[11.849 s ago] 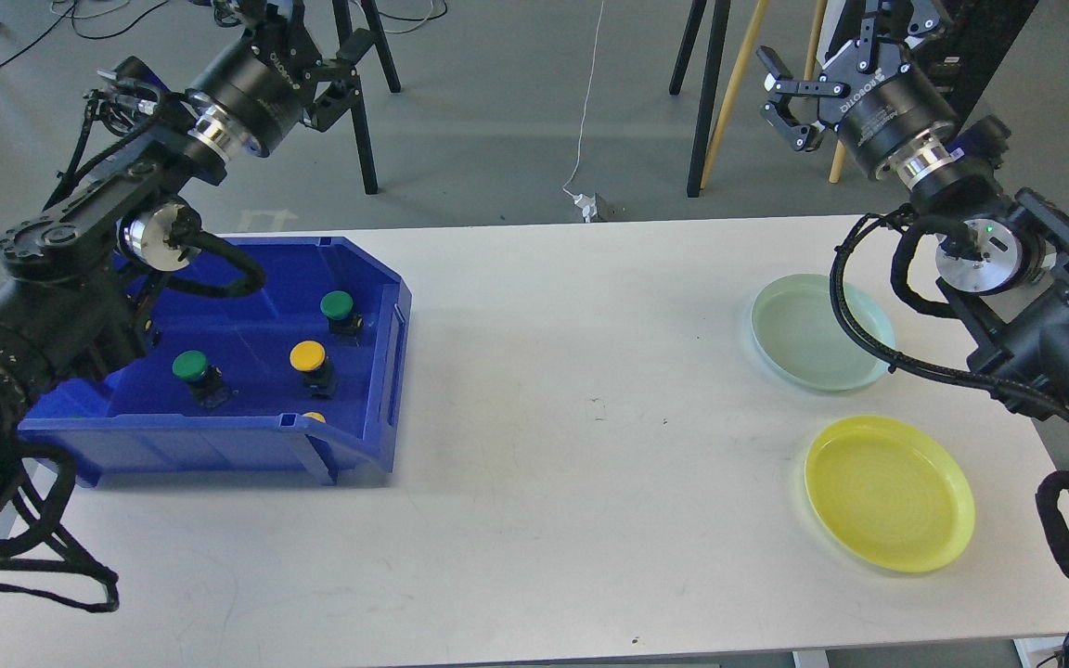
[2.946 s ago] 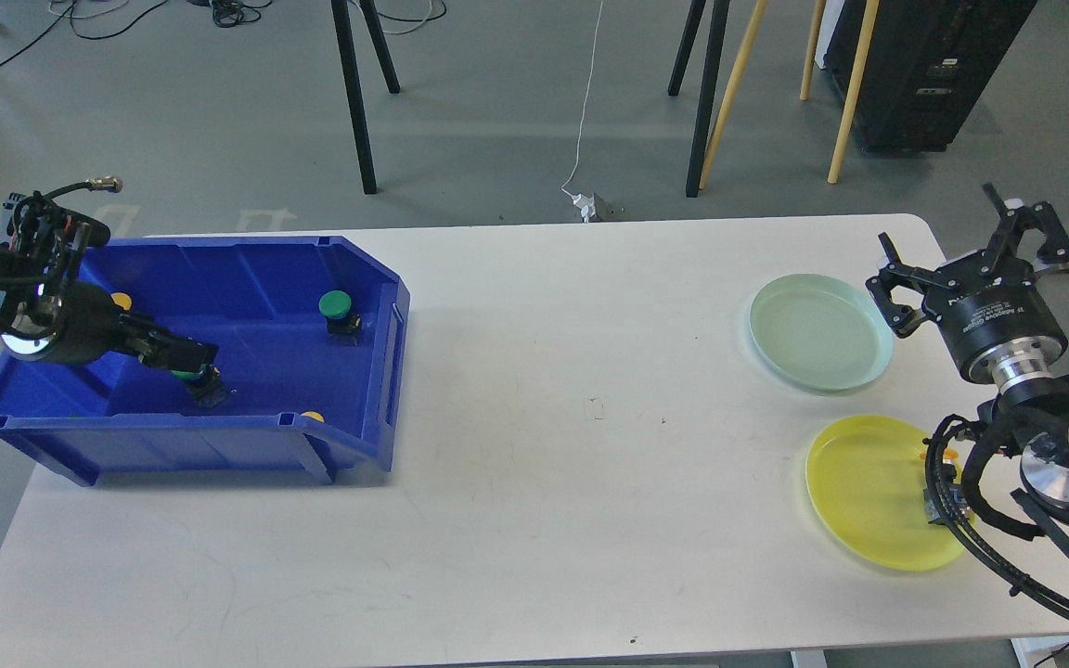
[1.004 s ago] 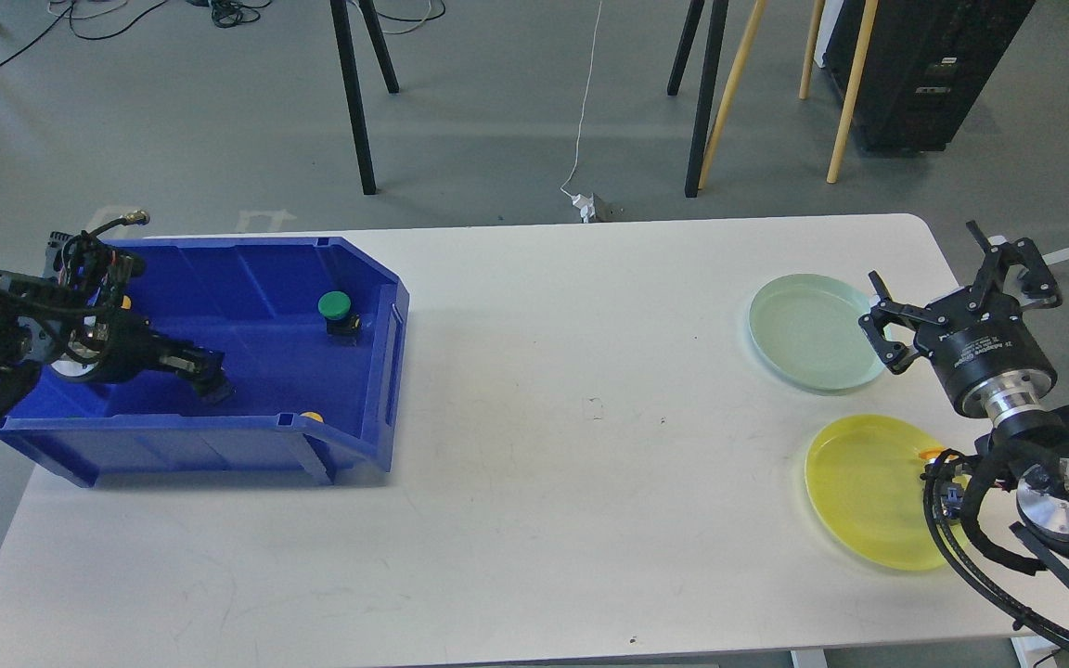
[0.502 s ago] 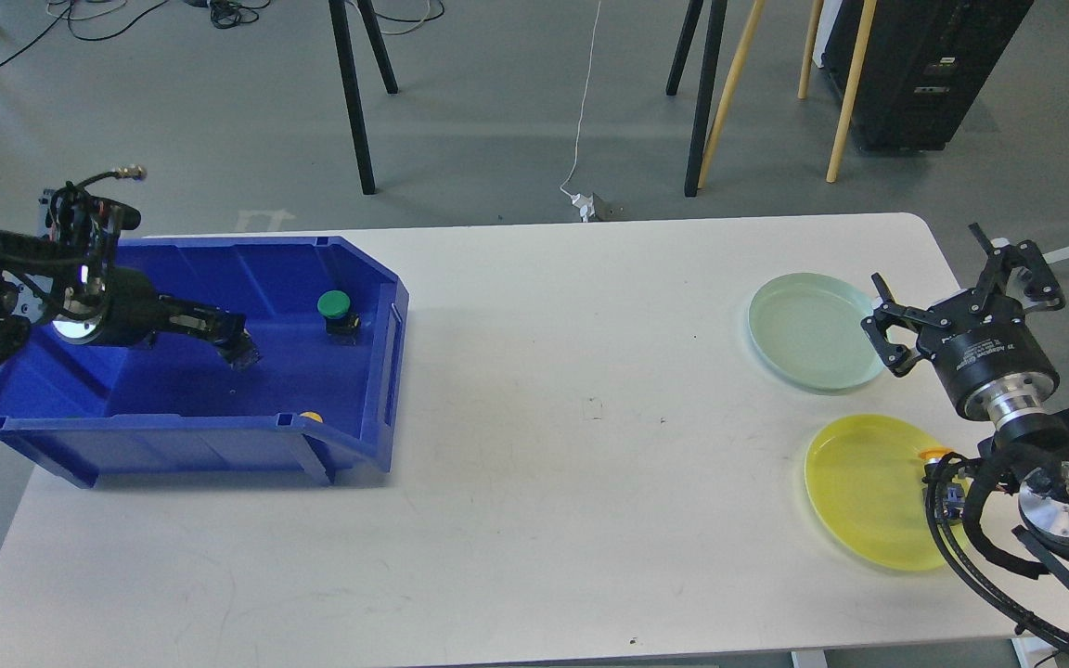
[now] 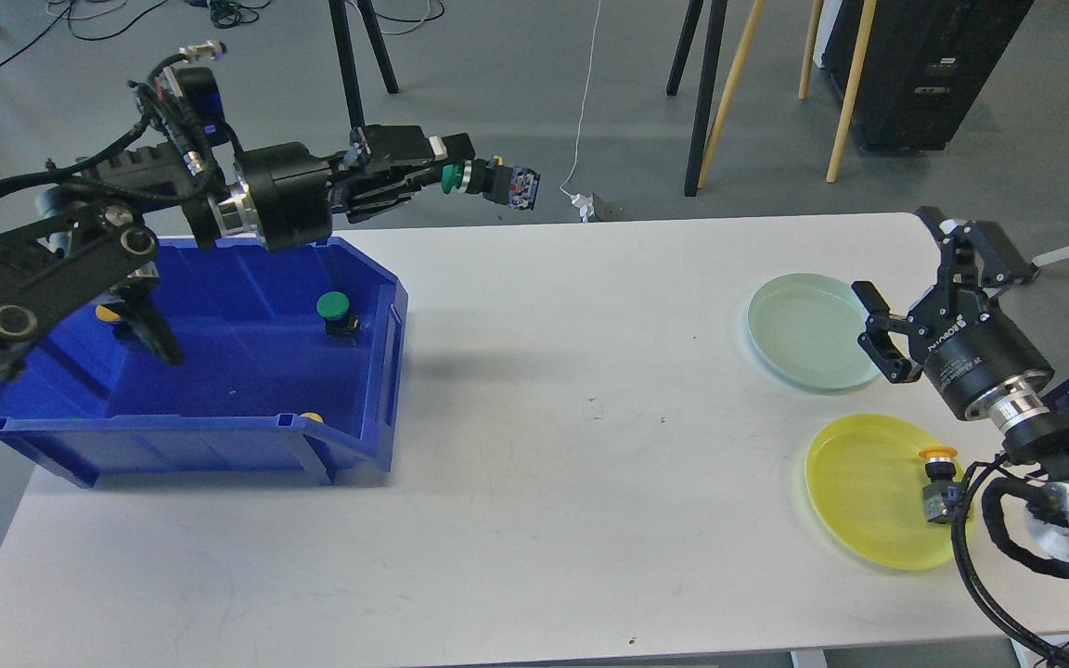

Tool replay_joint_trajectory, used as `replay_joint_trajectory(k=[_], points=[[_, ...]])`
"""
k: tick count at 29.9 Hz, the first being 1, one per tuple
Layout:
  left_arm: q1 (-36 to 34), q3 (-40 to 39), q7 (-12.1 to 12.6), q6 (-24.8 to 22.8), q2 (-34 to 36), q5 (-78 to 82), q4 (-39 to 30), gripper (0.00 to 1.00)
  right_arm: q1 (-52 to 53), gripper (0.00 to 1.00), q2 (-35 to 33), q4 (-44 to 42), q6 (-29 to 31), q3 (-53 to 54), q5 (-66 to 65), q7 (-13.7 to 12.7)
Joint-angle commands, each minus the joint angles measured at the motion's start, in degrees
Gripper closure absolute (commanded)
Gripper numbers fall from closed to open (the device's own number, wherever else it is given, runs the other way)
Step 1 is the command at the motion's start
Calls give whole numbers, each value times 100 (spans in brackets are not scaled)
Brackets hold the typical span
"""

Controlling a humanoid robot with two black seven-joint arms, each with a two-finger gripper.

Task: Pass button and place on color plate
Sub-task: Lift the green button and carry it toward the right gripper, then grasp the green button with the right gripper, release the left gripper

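My left gripper (image 5: 446,172) is shut on a green button (image 5: 479,180) and holds it high in the air, past the far right corner of the blue bin (image 5: 173,436), lying sideways. Another green button (image 5: 336,313) stands inside the bin, and yellow buttons show at its left wall (image 5: 108,314) and front rim (image 5: 312,417). My right gripper (image 5: 915,297) is open and empty, over the right edge of the pale green plate (image 5: 799,348). A yellow button (image 5: 939,478) sits on the yellow plate (image 5: 859,492), at its right side.
The white table (image 5: 544,464) carries the bin at left and both plates at right. Tripod legs and wooden poles stand on the floor beyond the table's far edge. A black cabinet (image 5: 924,65) stands at the back right.
My left gripper has risen out of the bin with the green button and swung up and right. My right gripper has tilted slightly left, uncovering the yellow button on the yellow plate.
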Motion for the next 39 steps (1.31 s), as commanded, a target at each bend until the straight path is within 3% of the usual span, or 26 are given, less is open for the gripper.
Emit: replay_joint_trajectory(k=[1, 14, 30, 39], points=[[143, 3, -1, 0, -932, -263, 666, 90, 282, 4, 74, 177, 243, -418, -110, 4], [231, -15, -1, 0, -1206, -299, 984, 90, 1592, 5, 1233, -622, 199, -1535, -101, 22], [240, -6, -1, 0, -1206, -290, 984, 90, 2111, 6, 2288, -1466, 182, -1632, -101, 22], [240, -6, -1, 0, -1206, -290, 993, 90, 2164, 17, 2421, -1520, 173, -1623, -92, 31]])
